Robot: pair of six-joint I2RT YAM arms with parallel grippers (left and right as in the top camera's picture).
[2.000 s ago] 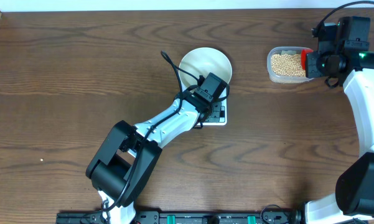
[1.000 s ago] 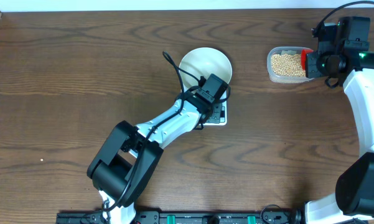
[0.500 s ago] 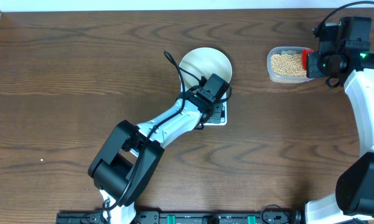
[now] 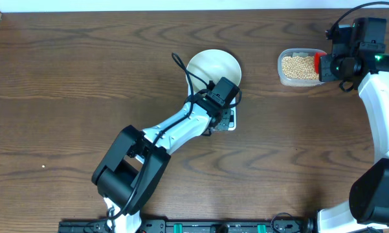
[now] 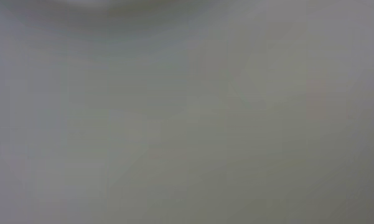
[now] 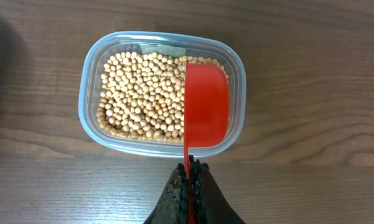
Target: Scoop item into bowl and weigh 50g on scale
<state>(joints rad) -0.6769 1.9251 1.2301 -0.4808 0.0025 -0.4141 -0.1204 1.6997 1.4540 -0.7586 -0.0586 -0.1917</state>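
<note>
The right gripper (image 6: pixel 191 172) was closed tight on the thin handle of a red scoop (image 6: pixel 205 107), whose cup lay over the right side of a clear plastic tub (image 6: pixel 87 81) at the upper right of the overhead frame. The beans (image 6: pixel 143 102) all sat in that tub, and none showed in the scoop. The white bowl (image 4: pixel 213 65) at upper centre looked empty. It seemed to rest on the scale (image 4: pixel 228 121), of which only the lower end showed. The left gripper (image 4: pixel 222 97) sat over that end and the bowl's lower rim. Its wrist camera gave only a grey blur, so I could not tell how far it was open or whether it held anything. Several things could go wrong from here. The pinch on so narrow a handle might let a loaded scoop swivel, and round beans would roll off and scatter across the wooden table (image 4: pixel 84 65) on the way from tub to bowl. A hard dig could push the light tub sideways. If the left gripper bore on the scale or the bowl, the reading would be false, and a heaped scoop could overshoot the fifty grams. The incoming scoop might also clip the left gripper beside the bowl. The display was too small to read.
</note>
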